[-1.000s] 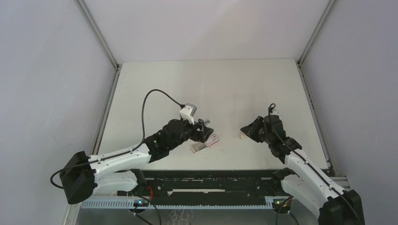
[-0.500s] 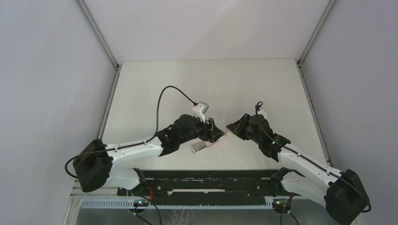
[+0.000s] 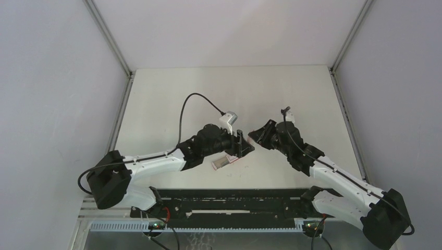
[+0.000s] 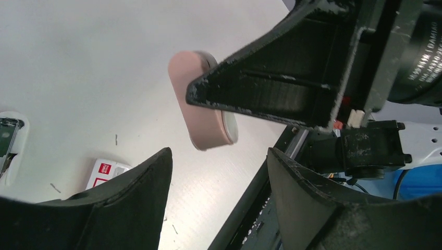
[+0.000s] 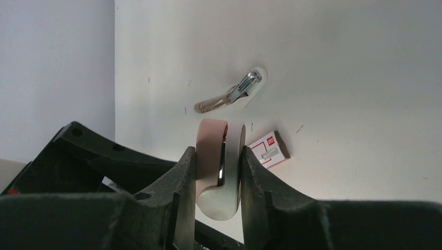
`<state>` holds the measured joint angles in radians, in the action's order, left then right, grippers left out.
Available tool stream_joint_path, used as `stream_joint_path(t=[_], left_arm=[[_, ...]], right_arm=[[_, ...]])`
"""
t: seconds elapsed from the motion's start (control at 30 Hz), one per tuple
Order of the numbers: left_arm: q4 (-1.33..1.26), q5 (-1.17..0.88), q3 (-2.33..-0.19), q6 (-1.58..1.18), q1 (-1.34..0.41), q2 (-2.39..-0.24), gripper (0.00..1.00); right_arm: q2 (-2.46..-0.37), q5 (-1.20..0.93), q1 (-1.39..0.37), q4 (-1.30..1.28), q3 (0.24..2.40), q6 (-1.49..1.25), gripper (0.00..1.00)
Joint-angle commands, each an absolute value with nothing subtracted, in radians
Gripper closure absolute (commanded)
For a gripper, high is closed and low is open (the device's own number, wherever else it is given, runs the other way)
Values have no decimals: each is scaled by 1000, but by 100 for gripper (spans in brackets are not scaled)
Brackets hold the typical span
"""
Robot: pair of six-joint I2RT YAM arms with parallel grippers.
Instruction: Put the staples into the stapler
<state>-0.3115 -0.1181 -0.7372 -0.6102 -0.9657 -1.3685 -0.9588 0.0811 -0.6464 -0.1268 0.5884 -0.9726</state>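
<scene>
Pink stapler (image 5: 211, 151) in right jaws shows clearest wrist-side.

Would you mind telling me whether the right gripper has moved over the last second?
Yes. The right gripper has moved left and slightly up the top view, away from the table's right edge.
</scene>
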Motion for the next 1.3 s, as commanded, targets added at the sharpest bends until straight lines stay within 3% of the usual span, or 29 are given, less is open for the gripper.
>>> stream_joint_path(t=[0.0,0.27,0.5,0.87,1.0,1.1,1.27], left_arm=[[-341,-150,-811,-604,-968,-1401,29],[-379,-112,-842,-581,-968,-1440,29],[-391,-86,-845,-571,-968,-1453,35],[-396,-73,-831,-530,-968,-1425,98],[-394,-33,-796,-516,-968,-1385,100],[-377,-18,-780,-504,-968,-1363,100],[-333,14,-760,-482,-968,-1326,100]], right_arm=[[-909,50,-666,-133,637,-929,100],[-869,71,-707,-171,637,-964,100],[-849,133,-755,-182,637,-968,100],[-846,165,-799,-204,637,-904,100],[-835,201,-798,-233,637,-860,82],[-815,214,-798,-247,637,-820,54],[-754,201,-783,-244,639,-725,18]])
